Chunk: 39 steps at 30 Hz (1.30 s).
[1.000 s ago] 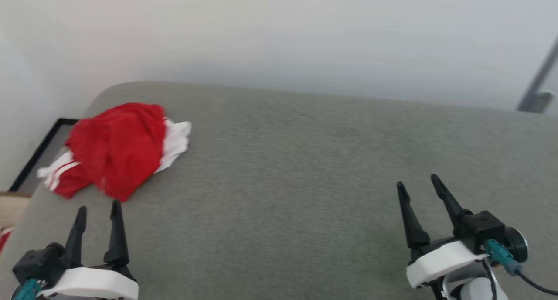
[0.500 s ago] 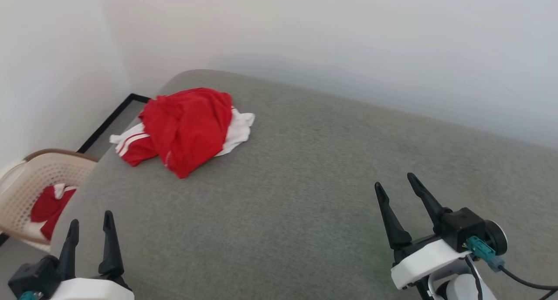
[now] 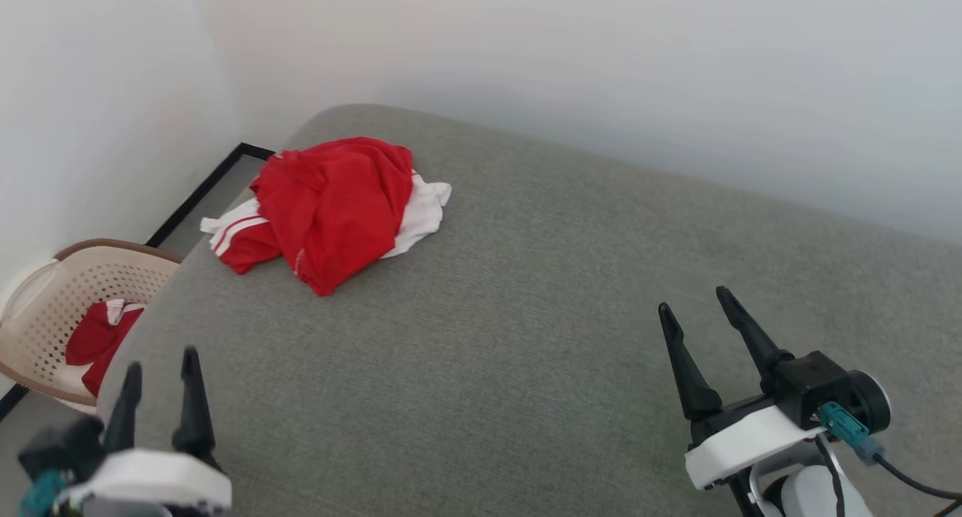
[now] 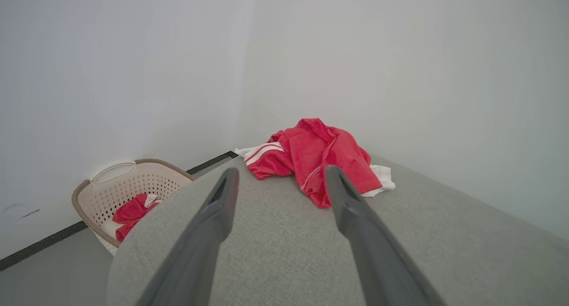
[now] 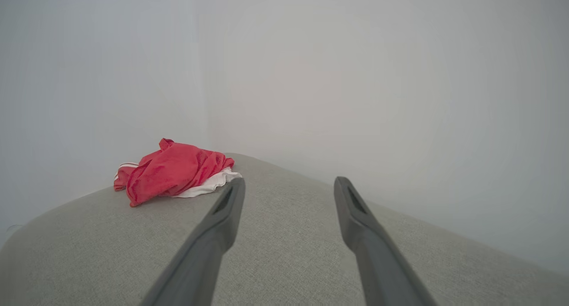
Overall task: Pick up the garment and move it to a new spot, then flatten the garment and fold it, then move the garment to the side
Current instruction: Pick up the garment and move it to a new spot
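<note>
The garment (image 3: 331, 205), bright red with white parts and striped trim, lies crumpled near the far left corner of the grey cushioned surface (image 3: 526, 337). It also shows in the left wrist view (image 4: 318, 157) and the right wrist view (image 5: 171, 172). My left gripper (image 3: 161, 363) hovers open at the lower left, well short of the garment, with nothing between its fingers. At the lower right, far from the garment, my right gripper (image 3: 695, 306) stands open and holds nothing.
A beige perforated basket (image 3: 56, 295) sits on the floor left of the surface, with another red and white cloth (image 3: 98, 337) inside; it appears too in the left wrist view (image 4: 115, 186). White walls close off the back and left. The surface's left edge curves down beside the basket.
The whole head picture has shifted, so the camera has turned left and the basket has come into view. The garment lies as before. Both grippers stay open.
</note>
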### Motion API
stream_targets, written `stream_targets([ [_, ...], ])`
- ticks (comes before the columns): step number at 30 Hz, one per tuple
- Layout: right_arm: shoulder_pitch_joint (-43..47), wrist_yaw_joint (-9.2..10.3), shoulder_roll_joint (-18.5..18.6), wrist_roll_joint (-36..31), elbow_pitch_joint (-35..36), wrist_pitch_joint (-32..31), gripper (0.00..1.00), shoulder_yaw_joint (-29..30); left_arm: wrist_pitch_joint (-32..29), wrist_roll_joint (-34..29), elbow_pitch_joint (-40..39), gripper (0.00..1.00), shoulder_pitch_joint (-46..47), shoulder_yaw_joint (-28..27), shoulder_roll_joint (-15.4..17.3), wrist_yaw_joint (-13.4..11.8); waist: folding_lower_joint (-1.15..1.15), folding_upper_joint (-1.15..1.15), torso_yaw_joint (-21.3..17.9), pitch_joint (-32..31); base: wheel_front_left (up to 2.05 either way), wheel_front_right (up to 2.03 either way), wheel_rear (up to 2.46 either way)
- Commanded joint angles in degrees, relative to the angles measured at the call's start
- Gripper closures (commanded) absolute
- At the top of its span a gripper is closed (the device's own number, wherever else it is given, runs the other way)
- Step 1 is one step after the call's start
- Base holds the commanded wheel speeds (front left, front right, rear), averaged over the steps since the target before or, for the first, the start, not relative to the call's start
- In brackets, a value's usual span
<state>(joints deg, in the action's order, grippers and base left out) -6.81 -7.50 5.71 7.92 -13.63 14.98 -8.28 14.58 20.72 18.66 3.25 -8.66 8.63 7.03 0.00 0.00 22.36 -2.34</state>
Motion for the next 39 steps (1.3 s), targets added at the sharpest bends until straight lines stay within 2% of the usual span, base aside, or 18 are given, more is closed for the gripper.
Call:
stream_targets([
  [1, -0.9, 0.02, 0.4, -0.3, 0.4, 0.3, 0.00, 0.2, -0.1, 0.6, 0.7, 0.00, 1.7, 0.1, 0.5, 0.0, 0.00, 0.00, -0.8, 1.1, 0.00, 0.00, 0.00],
  [9, -3.9, 0.02, 1.9, -2.0, 2.8, 0.3, 0.00, 1.2, -1.2, 3.7, 11.0, 0.00, 16.7, 2.7, 6.4, 0.5, 0.00, 0.00, -4.8, 7.7, 0.00, 0.00, 0.00],
  [17, -8.1, 0.02, 3.3, -3.4, 7.1, -1.3, 0.00, 1.7, -2.9, 10.2, 23.9, 0.00, 32.3, 10.4, 12.6, 0.5, 0.00, 0.00, -8.3, 16.0, 0.00, 0.00, 0.00],
  [22, -10.2, 0.02, 3.7, -4.0, 9.9, -2.5, 0.00, 1.3, -5.2, 14.1, 30.5, 0.00, 39.3, 14.2, 14.9, 0.5, 0.00, 0.00, -9.7, 20.2, 0.00, 0.00, 0.00],
  [33, -14.9, 0.02, 4.4, -5.6, 15.9, -6.3, 0.00, -0.6, -18.8, 20.2, 47.7, 0.00, 52.7, 19.0, 18.5, 0.5, 0.00, 0.00, -13.5, 29.4, 0.00, 0.00, 0.00],
  [39, -15.9, 0.02, 4.5, -6.0, 17.9, -7.4, 0.00, -0.9, -28.8, 21.8, 52.7, 0.00, 55.9, 20.5, 17.9, 0.5, 0.00, 0.00, -14.9, 32.0, 0.00, 0.00, 0.00],
])
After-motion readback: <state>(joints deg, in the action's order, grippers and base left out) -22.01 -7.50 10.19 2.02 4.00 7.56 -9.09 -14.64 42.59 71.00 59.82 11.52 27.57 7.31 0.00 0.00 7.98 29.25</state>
